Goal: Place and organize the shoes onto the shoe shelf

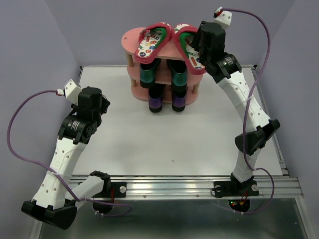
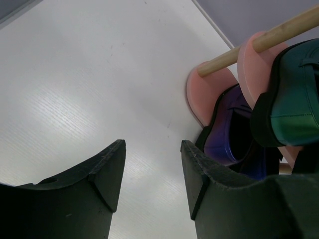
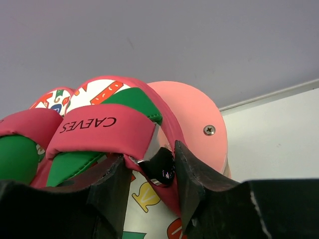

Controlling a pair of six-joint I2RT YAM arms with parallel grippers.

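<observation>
The pink three-tier shoe shelf (image 1: 130, 40) stands at the back of the table. Two red flip-flops (image 1: 152, 42) (image 1: 187, 47) lie on its top board, the right one angled with its heel overhanging. Two dark-green loafers (image 1: 148, 73) (image 1: 179, 74) sit on the middle tier and two purple loafers (image 1: 155, 102) (image 1: 179, 102) at the bottom. My right gripper (image 3: 152, 162) is part open around the right flip-flop's (image 3: 99, 132) strap and rim over the top board (image 3: 194, 109). My left gripper (image 2: 153, 149) is open and empty, left of the shelf, facing a purple loafer (image 2: 224, 134) and a green one (image 2: 291, 99).
The white table (image 1: 164, 134) runs between the arms and the shelf, with a raised rim at the right side (image 1: 271, 114) and a metal rail (image 1: 199, 181) at the near edge. A wooden shelf post (image 2: 234, 55) shows in the left wrist view.
</observation>
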